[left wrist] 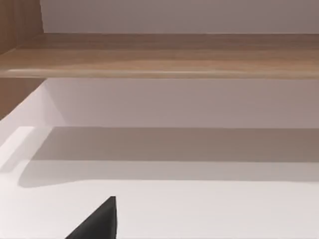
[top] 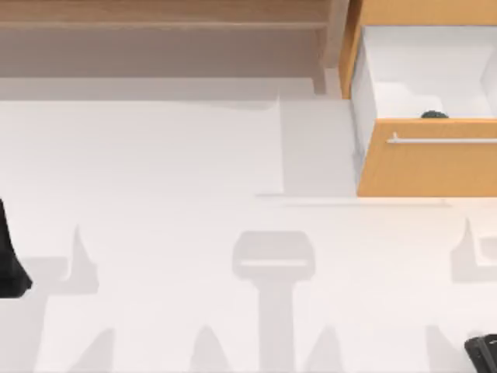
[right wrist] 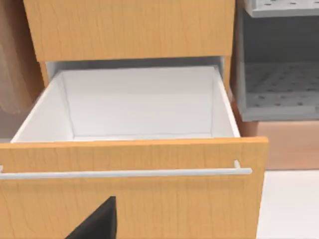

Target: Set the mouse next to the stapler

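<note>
Small dark grey-black rounded mouse: inside the open white-lined drawer at the top view's right rear, tucked just behind the orange wooden drawer front, only its domed top peeking over the front's upper edge. Long axis: cannot tell, too little exposed.

Right tool: low at the worktop's right front corner, well apart from the drawer. Fingers spread or pressed together: cannot tell. One dark finger tip in the right wrist view, facing the drawer front and its slim silver bar handle.

Left tool: parked at the far left edge, much farther off; its state likewise cannot tell.

White worktop: bare and wide between the arms. Long pale wooden shelf along the rear. No stapler spotted.

Judgement: right arm nearer, mouse lying rearward and up from it. Approach likely from above, over the drawer front, into the drawer; front panel and side walls crowd the pick. Risk: clipping the front's edge or handle on the way down.
</note>
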Controlling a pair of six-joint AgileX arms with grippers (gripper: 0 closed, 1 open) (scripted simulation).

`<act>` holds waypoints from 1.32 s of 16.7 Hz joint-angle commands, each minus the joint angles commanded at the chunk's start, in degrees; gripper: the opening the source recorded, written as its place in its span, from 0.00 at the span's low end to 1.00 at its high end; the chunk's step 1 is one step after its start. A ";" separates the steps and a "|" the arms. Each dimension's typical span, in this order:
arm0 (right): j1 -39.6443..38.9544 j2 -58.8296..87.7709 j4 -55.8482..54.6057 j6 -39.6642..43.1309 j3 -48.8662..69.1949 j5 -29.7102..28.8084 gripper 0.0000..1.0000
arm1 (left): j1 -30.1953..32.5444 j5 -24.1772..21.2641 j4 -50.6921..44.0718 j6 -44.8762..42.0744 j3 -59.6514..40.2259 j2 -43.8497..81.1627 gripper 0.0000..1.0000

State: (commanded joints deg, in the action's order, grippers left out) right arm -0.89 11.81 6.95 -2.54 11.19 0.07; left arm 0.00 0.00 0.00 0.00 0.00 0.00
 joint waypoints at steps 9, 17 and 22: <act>-3.27 46.30 23.53 -8.23 41.34 -0.23 1.00 | 0.00 0.00 0.00 0.00 0.00 0.00 1.00; -6.39 94.00 45.07 -15.23 82.60 -1.35 1.00 | 0.00 0.00 0.00 0.00 0.00 0.00 1.00; -7.40 116.38 56.04 -19.00 101.75 -2.25 1.00 | 0.00 0.00 0.00 0.00 0.00 0.00 1.00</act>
State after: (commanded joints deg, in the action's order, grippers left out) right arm -8.29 128.18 62.99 -21.54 112.94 -2.18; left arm 0.00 0.00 0.00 0.00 0.00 0.00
